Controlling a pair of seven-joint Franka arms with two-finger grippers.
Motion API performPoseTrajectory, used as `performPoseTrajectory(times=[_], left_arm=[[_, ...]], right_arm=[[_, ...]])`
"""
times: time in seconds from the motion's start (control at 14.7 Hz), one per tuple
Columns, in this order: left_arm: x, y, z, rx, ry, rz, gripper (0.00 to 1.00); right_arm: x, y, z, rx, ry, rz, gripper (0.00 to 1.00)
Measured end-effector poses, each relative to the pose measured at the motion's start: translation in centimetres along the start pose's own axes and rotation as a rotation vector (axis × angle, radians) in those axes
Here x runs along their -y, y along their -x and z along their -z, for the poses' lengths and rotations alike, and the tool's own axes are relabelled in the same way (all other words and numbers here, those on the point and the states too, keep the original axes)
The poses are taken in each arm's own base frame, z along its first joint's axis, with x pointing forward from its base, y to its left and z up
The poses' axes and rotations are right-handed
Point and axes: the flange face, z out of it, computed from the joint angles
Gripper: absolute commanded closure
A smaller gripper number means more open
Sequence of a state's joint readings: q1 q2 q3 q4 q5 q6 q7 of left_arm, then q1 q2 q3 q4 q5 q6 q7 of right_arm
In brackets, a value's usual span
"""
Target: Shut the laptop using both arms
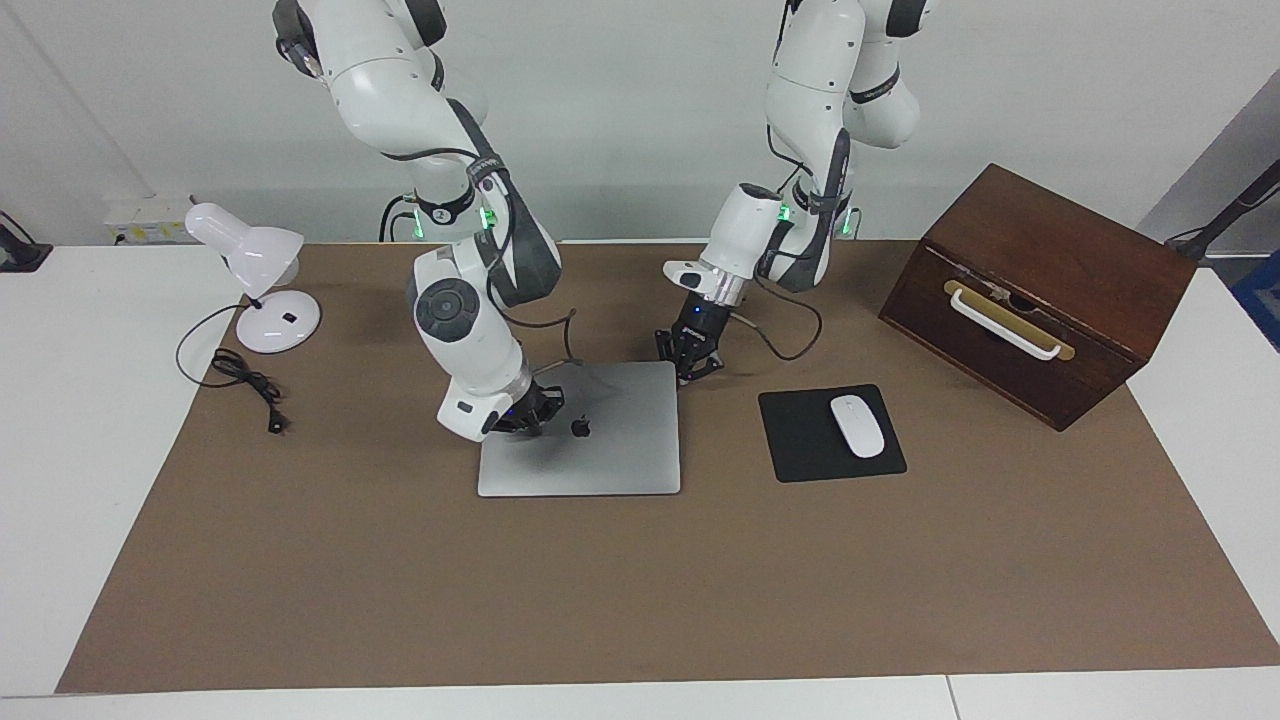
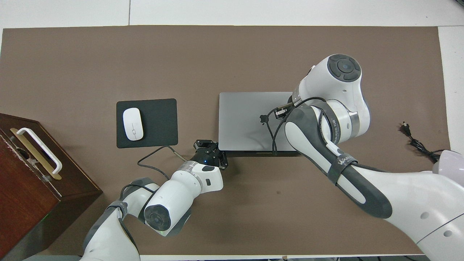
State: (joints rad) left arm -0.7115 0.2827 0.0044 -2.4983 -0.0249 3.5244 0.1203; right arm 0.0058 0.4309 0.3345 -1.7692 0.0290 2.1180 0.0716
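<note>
Laptop [image 1: 590,445], thin silver-grey metal with dark apple logo, shut flat on brown tabletop [image 1: 600,600]. Right tool [image 1: 528,412] low over lid beside logo, grip state impossible to tell. Left tool [image 1: 690,358] at lid corner nearest the robots, fingers spread, grasping nothing. Black mouse pad [image 1: 800,445] toward left arm's end.

Silver laptop [image 1: 600,445], shut, flat.

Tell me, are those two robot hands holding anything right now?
Nothing is visibly gripped. The right gripper rests over the closed laptop lid by the logo; the left gripper sits at the lid's corner nearest the robots.
</note>
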Motion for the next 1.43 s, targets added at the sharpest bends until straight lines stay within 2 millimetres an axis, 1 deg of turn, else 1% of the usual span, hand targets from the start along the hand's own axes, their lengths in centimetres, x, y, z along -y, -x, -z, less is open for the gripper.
performPoseTrajectory(times=[0.14,0.34,0.48,0.61,0.89,1.16,1.29,1.36,1.43], left_arm=[[0.0,0.0,0.0,0.0,0.0,0.0,1.0],[0.0,0.0,0.0,0.0,0.0,0.0,1.0],[0.0,0.0,0.0,0.0,-0.001,0.008,1.0],[-0.1,0.0,0.0,0.0,-0.006,0.031,1.0],[0.0,0.0,0.0,0.0,-0.008,0.096,1.0],[0.0,-0.1,0.3,0.02,-0.007,0.132,1.0],[0.2,-0.6,1.0,0.092,0.0,0.144,1.0],[0.4,-1.2,1.7,0.119,0.003,0.149,1.0],[0.6,-1.9,2.7,0.138,0.005,0.154,1.0]], right_arm=[[0.0,-0.3,1.4,0.003,0.001,0.0,1.0],[0.2,-0.7,4.2,0.025,0.004,0.003,1.0],[0.3,-0.6,6.0,0.04,0.007,0.001,1.0],[0.4,-0.4,7.4,0.049,0.012,-0.006,1.0],[0.9,0.4,10.6,0.05,0.025,-0.039,1.0],[2.2,1.7,14.2,0.03,0.041,-0.115,1.0],[2.7,2.6,15.9,0.023,0.05,-0.143,1.0],[2.9,3.0,16.7,0.017,0.054,-0.146,1.0],[3.1,3.5,17.5,0.016,0.059,-0.147,0.91]])
